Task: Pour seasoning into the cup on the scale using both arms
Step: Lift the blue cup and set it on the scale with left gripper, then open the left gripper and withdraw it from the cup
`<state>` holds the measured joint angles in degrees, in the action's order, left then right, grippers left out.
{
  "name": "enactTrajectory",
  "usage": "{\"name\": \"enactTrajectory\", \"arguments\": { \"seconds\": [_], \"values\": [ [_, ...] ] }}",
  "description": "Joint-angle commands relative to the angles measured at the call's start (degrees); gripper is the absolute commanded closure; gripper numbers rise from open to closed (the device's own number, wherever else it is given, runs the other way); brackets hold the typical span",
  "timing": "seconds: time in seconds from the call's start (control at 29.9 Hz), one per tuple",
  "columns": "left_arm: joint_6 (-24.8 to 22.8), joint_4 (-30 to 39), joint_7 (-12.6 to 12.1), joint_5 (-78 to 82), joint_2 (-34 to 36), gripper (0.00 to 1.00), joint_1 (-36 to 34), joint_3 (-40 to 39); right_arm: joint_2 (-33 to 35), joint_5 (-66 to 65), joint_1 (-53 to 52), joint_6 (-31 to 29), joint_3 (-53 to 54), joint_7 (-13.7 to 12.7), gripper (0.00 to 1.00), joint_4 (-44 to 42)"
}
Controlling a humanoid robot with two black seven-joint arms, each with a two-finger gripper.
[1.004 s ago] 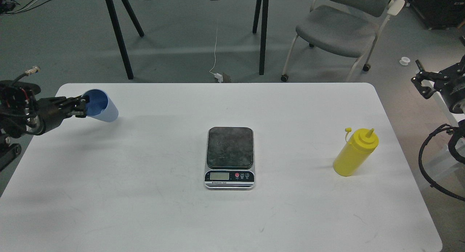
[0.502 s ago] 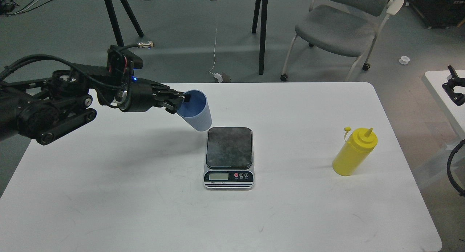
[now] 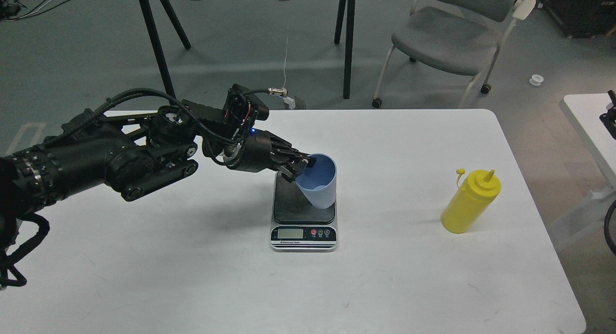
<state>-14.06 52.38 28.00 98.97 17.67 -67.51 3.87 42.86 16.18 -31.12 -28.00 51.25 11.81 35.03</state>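
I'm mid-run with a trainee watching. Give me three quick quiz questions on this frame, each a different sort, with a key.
1. True or false: the left gripper grips the cup by its rim.
2. Which lies under the cup: A) bare table, B) the scale, C) the chair?
3. Fill in: the yellow bottle stands to the scale's ____, touched by no gripper.

Key: 1 true. 2 B; the cup is tilted over the dark plate, and whether its base touches is unclear. 3 right.
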Motion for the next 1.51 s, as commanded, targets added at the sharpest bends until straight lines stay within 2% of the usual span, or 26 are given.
{"name": "enactTrajectory", "arguments": {
  "seconds": [0.0,0.17,0.5,0.64,0.74,0.9,1.1,1.17,1.27,1.47],
  "values": [
    [0.08,-3.15,0.0,-0.09,-0.88,0.92,0.1,0.09,0.03,0.0,0.0,0.0,-0.01,-0.04,0.0,0.03],
    [0.0,-6.85,0.0,0.0,-1.23,0.91,0.36,0.26,0.03,0.0,0.09,0.0,-0.01,-0.03,0.0,0.73],
    [0.17,-7.02,-0.05,-0.44,-1.94,0.85,0.36,2.99,0.12,0.0,0.79,0.0,0.08,-0.04,0.0,1.44],
    [0.43,-7.02,-0.05,-0.62,-2.64,0.71,0.45,2.81,0.3,0.0,1.32,0.0,0.25,-0.03,0.0,1.44],
    [0.87,-7.02,-0.14,-1.41,-2.64,0.4,0.36,2.11,1.26,0.0,2.02,0.0,0.34,-0.04,0.0,2.14],
    [1.67,-6.94,-0.05,-7.28,-1.94,0.24,-0.43,1.93,3.02,0.08,4.04,0.0,0.34,-0.04,0.0,4.07],
    [1.67,-6.94,0.0,-19.84,0.08,0.13,-3.32,0.88,5.74,2.01,8.87,0.0,0.34,-0.21,0.0,6.0],
    [1.75,-6.94,0.0,-25.55,1.31,0.1,-4.03,-0.61,7.32,3.42,12.47,0.0,0.34,-0.21,0.0,8.37],
    [2.02,-7.2,0.0,-36.53,1.93,0.02,-4.03,-5.43,8.91,7.01,19.58,0.0,0.34,-0.21,0.0,13.11],
    [0.7,-11.5,0.0,-58.77,1.67,0.01,-2.37,-14.5,9.7,15.54,33.39,0.0,0.43,0.23,0.0,25.77]
  ]
}}
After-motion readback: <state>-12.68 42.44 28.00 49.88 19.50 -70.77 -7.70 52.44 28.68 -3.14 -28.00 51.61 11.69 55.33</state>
